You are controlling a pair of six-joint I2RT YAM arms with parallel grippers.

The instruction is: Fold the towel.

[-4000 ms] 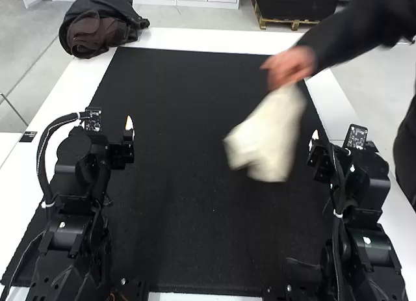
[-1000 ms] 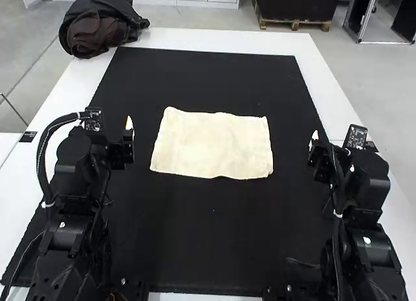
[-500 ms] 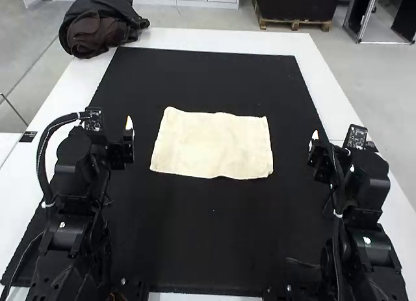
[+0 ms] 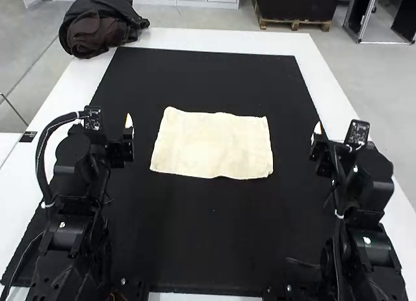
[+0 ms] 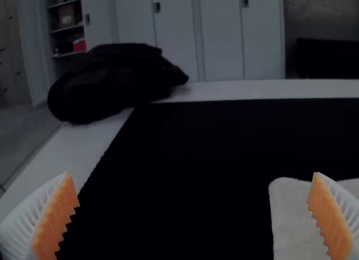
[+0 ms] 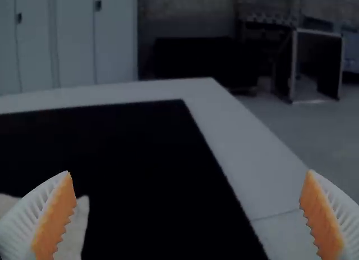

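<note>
- Surface point(image 4: 214, 39): white, running round the mat at 9, 12 and 3 o'clock.
- Black mat point(image 4: 214, 236): laid flat over most of the surface; a dark ground for the towel.
- Left arm point(image 4: 71, 207): stands at 8 o'clock in the high view, black, with a cable looped on its outer side.
- Right arm point(image 4: 374, 207): stands at 4 o'clock, black, likewise cabled.
- Towel point(image 4: 213, 145): cream, lying on the mat around its middle, between the two arms. Spread flat in a rough rectangle; the 12 and 6 o'clock edges are slightly wavy. The number of layers cannot be told.
- Dark bundle point(image 4: 101, 25): black and brown fabric, bunched, at the surface's 11 o'clock corner, well apart from the towel.
- Left tool point(image 4: 129, 129): at the towel's 9 o'clock side, apart from it. Fingers wide, nothing between the orange pads point(image 5: 56, 220).
- Right tool point(image 4: 316, 133): at the towel's 3 o'clock side, apart from it. Fingers wide, nothing held between them either.
</note>
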